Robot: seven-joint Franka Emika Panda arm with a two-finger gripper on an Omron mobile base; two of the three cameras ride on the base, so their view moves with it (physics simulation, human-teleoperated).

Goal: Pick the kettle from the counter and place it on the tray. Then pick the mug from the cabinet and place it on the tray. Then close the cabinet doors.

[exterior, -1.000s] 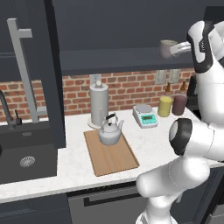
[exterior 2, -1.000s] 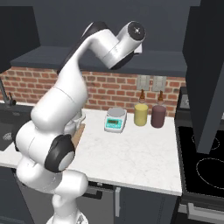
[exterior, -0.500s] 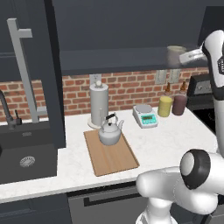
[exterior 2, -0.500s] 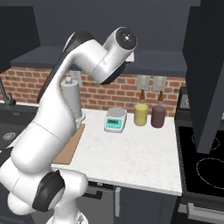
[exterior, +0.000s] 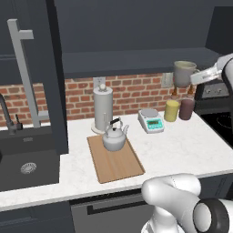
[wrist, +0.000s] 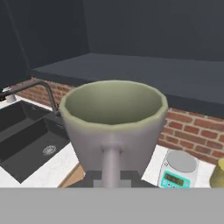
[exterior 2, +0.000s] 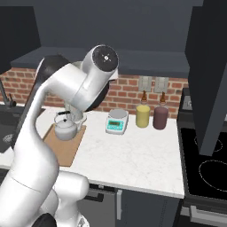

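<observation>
The grey-beige mug (exterior: 184,73) with its greenish inside hangs in the air in front of the cabinet shelf (exterior: 136,61), above the jars. My gripper (exterior: 194,78) reaches in from the right and is shut on the mug's handle (wrist: 111,162). The mug (wrist: 113,114) stands upright in the hand view. On the wooden tray (exterior: 119,164), which lies on the white counter (exterior: 182,152), stands the silver kettle (exterior: 114,137). The right base view has the kettle (exterior 2: 65,129) and tray (exterior 2: 62,150) partly behind my arm. Both cabinet doors stand open: the left door (exterior: 34,91) and the right one (exterior 2: 208,75).
A paper-towel holder (exterior: 103,109) stands behind the kettle. A white scale (exterior: 151,120), a yellow jar (exterior: 172,110) and a dark-red jar (exterior: 186,109) line the brick wall. The dark sink (exterior: 27,166) lies at the left, a stove (exterior 2: 208,168) at the right.
The mug has come out from the cabinet shelf and moved down with my gripper shut on its handle. My arm has moved further to the right in the left base view.
</observation>
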